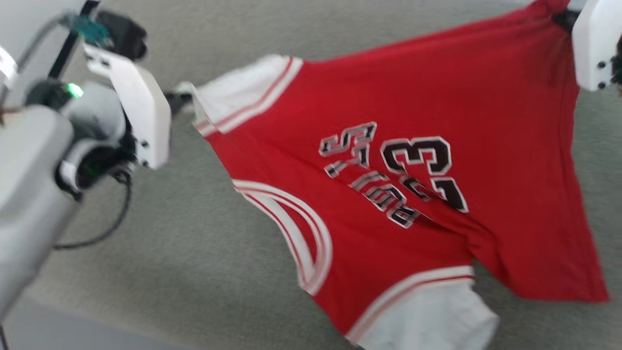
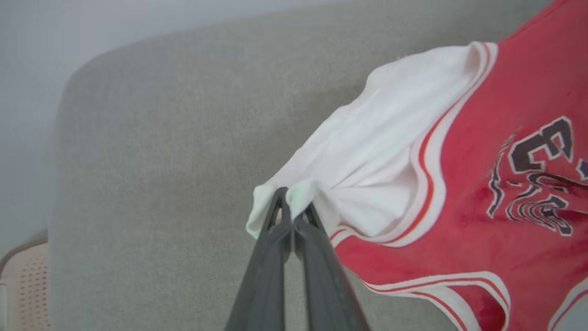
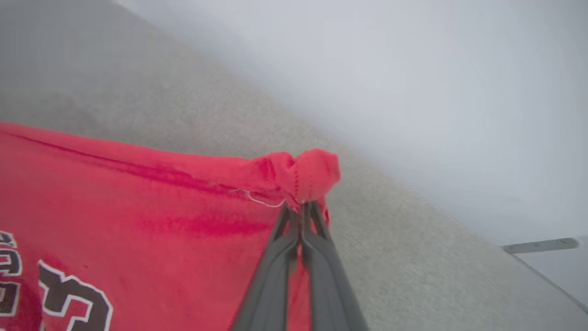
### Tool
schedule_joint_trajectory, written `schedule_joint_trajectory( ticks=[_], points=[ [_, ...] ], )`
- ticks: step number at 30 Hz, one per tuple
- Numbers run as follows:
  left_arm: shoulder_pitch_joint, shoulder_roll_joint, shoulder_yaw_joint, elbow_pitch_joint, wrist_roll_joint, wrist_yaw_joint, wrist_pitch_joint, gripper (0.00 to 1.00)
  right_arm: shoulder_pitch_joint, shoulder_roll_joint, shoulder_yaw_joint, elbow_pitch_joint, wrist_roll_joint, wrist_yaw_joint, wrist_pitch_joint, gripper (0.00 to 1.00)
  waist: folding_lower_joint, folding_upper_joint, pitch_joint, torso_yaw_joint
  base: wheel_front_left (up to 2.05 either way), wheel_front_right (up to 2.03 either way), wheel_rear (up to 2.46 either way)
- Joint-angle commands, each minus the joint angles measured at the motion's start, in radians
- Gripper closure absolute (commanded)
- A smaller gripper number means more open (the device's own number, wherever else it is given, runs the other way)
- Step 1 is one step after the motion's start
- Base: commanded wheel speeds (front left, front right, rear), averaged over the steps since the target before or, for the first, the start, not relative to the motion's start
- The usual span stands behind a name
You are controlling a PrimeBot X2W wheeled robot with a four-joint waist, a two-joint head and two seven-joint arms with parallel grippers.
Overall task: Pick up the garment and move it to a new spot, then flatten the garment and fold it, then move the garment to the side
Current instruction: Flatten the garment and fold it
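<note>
The red jersey (image 1: 437, 121) hangs stretched between both grippers above a grey upholstered surface (image 1: 194, 272). Each hold is only a small pinch of thin cloth, so a sharp tug or swing could likely slip one corner free and drop that side in a heap. The left gripper (image 2: 290, 204) is clamped on a white sleeve (image 2: 367, 151) edge; the right gripper (image 3: 301, 207) is clamped on a bunched red hem corner (image 3: 312, 172).

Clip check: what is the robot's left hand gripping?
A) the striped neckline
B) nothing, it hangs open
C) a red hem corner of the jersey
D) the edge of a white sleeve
D: in the left wrist view the left hand is shut on the bunched edge of the white sleeve of the jersey.
</note>
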Motion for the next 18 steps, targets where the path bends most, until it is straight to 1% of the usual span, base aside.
schedule_joint_trajectory(
  ticks=[1, 5, 9, 14, 18],
  points=[
    [-0.043, 0.027, 0.004, -0.001, 0.028, 0.012, 0.027, 1.00, -0.017, -0.006, -0.027, -0.024, -0.010, -0.003, -0.018, 1.00, 0.0000, 0.0000, -0.040, -0.058, 0.00, 0.00, 0.00],
    [-0.130, 0.055, 0.014, 0.008, 0.051, 0.021, 0.075, 1.00, -0.020, 0.012, -0.088, -0.065, -0.040, -0.003, -0.040, 1.00, 0.0000, 0.0000, -0.068, -0.111, 0.00, 0.00, 0.00],
    [-0.220, 0.060, 0.033, 0.027, 0.079, 0.029, 0.085, 1.00, -0.028, 0.035, -0.155, -0.096, -0.078, -0.003, -0.038, 1.00, 0.0000, 0.0000, -0.095, -0.151, 0.00, 0.00, 0.00],
    [-0.315, 0.035, 0.047, 0.080, 0.105, 0.030, 0.064, 1.00, -0.023, 0.080, -0.235, -0.130, -0.138, -0.003, -0.040, 1.00, 0.0000, 0.0000, -0.129, -0.189, 0.00, 0.00, 0.00],
    [-0.375, 0.014, 0.050, 0.122, 0.121, 0.010, 0.049, 1.00, -0.019, 0.113, -0.286, -0.157, -0.179, -0.003, -0.034, 1.00, 0.0000, 0.0000, -0.144, -0.207, 0.00, 0.00, 0.00]
  ],
)
